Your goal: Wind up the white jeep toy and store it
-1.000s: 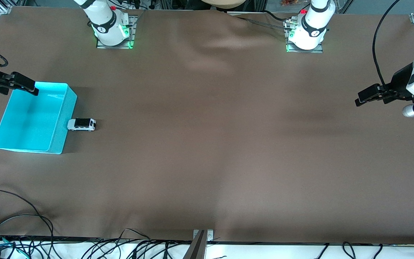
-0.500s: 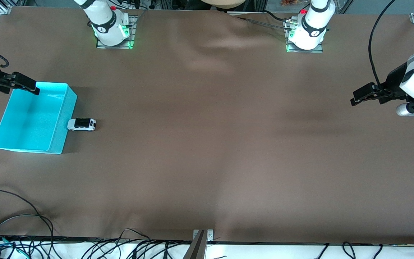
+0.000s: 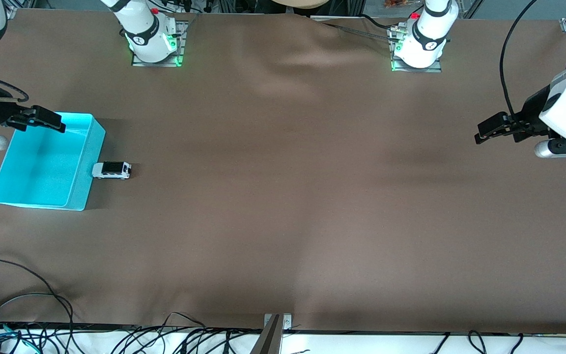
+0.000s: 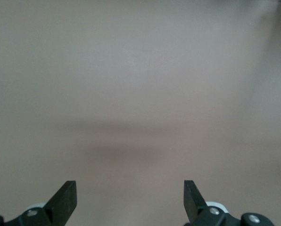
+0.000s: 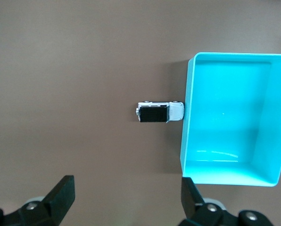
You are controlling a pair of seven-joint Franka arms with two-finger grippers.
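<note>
Brown cloth covers the worktop [image 3: 283, 196], on which the task has yet to begin in any visible way. White jeep [image 3: 111, 170] stands on its wheels on the cloth, outside the cyan bin [image 3: 79, 182] and just beside its wall, at about 3 o'clock from the bin in the front view; in the right wrist view its nose appears to touch that wall or nearly so, and which it is cannot be told. Bin: empty, lying at the right arm's end of the worktop.

Right gripper [image 3: 47, 119] hangs over the bin's rim, at about 10 o'clock from the jeep in the front view, fingers [image 5: 60, 193] spread wide with nothing between them. Its wrist camera looks down on both jeep [image 5: 159, 112] and bin [image 5: 272, 179], which suggests this arm is the one placed to act.

Left gripper [image 3: 490, 132] is up over bare cloth at the left arm's end, well apart from jeep and bin, fingers [image 4: 65, 200] likewise spread and empty; this arm appears to wait.

Progress, as judged from this layout: none of the steps is done. Nothing holds the jeep, no winding contact is made, and the jeep is not in the bin. Left to do: grasp the jeep, wind it (probably by drawing its wheels back along the cloth, though the mechanism is not visible), then lift it over the wall and release it inside the bin.
</note>
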